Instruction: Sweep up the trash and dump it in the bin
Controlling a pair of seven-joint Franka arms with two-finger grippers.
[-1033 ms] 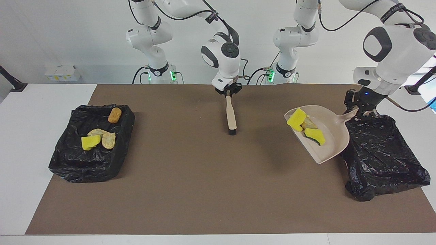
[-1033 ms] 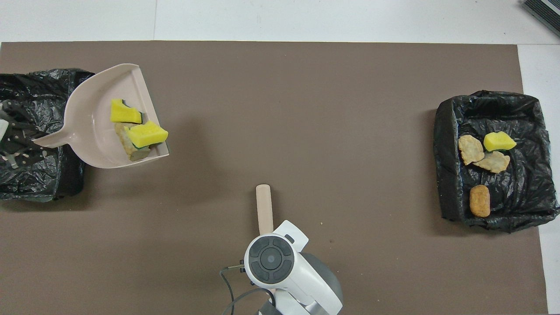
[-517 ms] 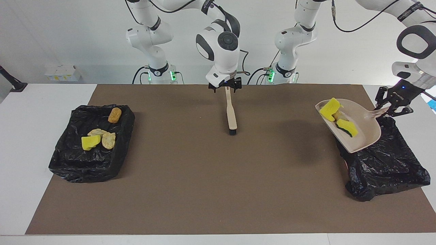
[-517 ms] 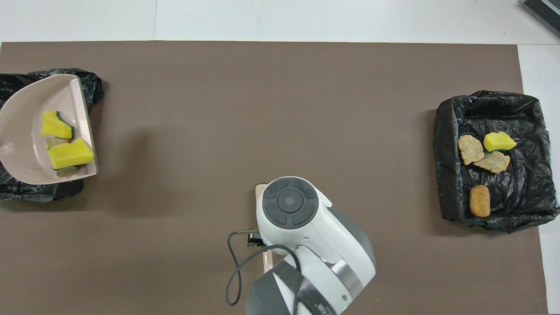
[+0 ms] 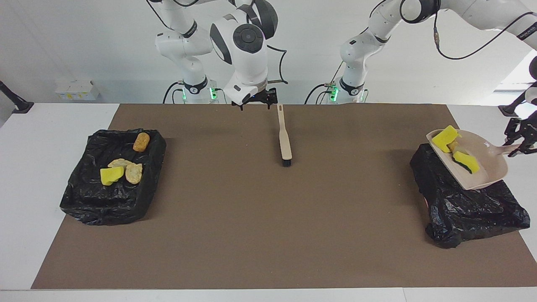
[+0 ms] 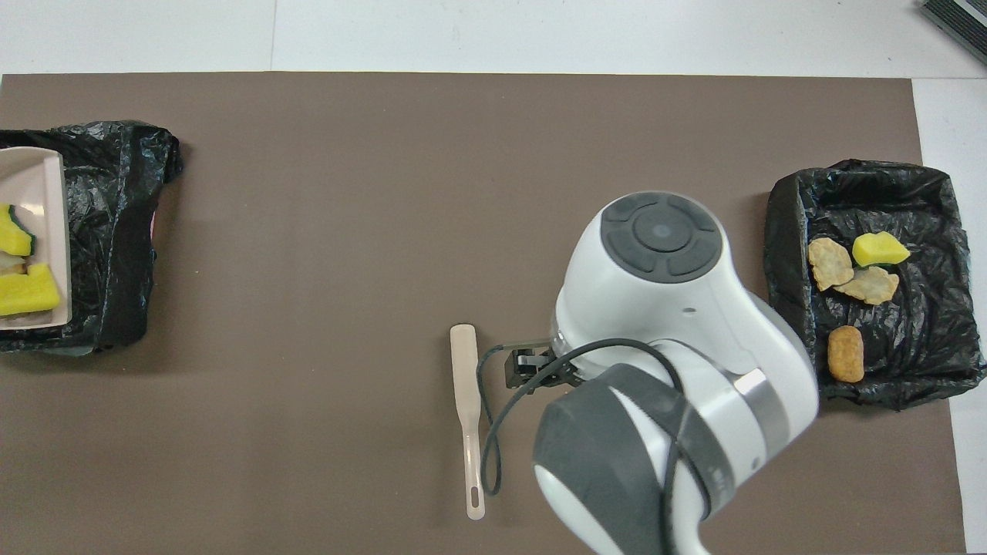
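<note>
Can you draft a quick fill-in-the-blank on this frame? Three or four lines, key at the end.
1. The left gripper holds the dustpan by its ____.
2. The dustpan hangs over a black-lined ____, at the left arm's end of the table.
3. The brush lies flat on the brown mat, and the open right gripper is ____ of it.
4. The other bin holds ____ scraps.

Missing words: handle; bin; clear; four
</note>
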